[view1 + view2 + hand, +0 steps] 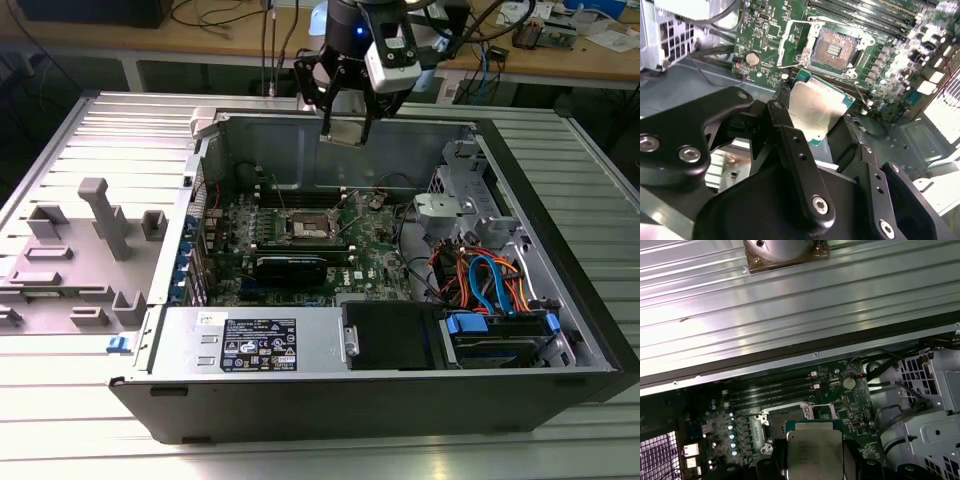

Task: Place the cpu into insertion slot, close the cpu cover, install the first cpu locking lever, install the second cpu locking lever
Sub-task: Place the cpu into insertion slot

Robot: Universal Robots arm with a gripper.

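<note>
cpu (817, 112) is in the arm's jaws, which are closed in on two opposite edges of the chip and hold nothing else. It hangs flat with its dull metal top towards the wrist. I take that to be deliberate, keeping the contact side facing down and untouched. In the exterior view it (345, 132) is up in the air by the far wall of the computer case (420, 395), well apart from the board and not yet over the insertion slot (834, 47). The slot lies bare below, its dark centre showing. The cpu cover (791, 47) looks swung back beside it, which would leave the way in open, though I cannot make out the locking levers with any confidence. Just beside the slot run the long memory slots (772, 392), and the green motherboard (375, 250) faces straight up because the case lies on its side with the panel off, handy for an arm reaching from above. Nearer the front are a labelled power supply (255, 345) and a bunch of blue and orange cables (485, 275). The case rests on a ribbed metal counter (60, 140), with a grey moulded holder (100, 215) at the exterior view's left. Beyond it is a wooden workbench (600, 60) strewn with wires
</note>
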